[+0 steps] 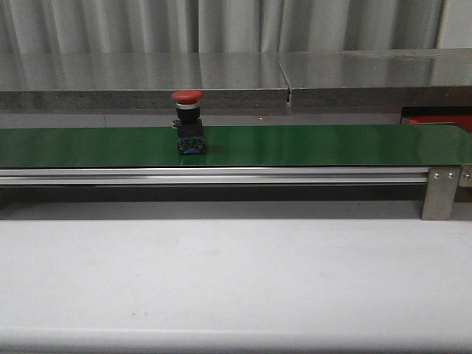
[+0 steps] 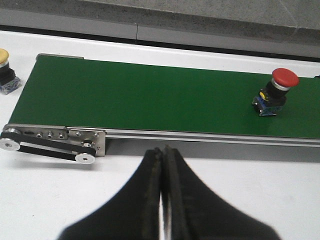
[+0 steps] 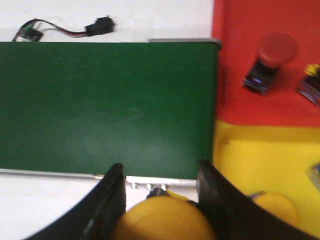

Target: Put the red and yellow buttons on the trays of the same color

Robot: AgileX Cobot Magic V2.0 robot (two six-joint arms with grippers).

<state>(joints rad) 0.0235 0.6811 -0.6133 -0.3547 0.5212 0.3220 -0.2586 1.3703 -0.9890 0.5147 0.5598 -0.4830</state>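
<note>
A red button [image 1: 187, 122] stands on its dark base on the green belt [image 1: 310, 145], left of centre; it also shows in the left wrist view, the red button [image 2: 276, 91]. My left gripper [image 2: 161, 149] is shut and empty over the white table in front of the belt. A yellow button [image 2: 4, 70] sits off the belt's end. My right gripper [image 3: 160, 169] is shut on a yellow button [image 3: 162, 220] beside the belt's end. The red tray [image 3: 235, 75] holds a red button [image 3: 267, 62] and part of another base [image 3: 311, 86]. The yellow tray [image 3: 250, 160] holds a yellow button [image 3: 274, 207].
A cable with a small board and black connector [image 3: 98, 25] lies beyond the belt. The belt's drive pulleys [image 2: 50, 142] and a metal bracket [image 1: 441, 193] stick out at its ends. A stone ledge [image 1: 221, 77] runs behind. An edge of the red tray [image 1: 441, 120] shows at far right.
</note>
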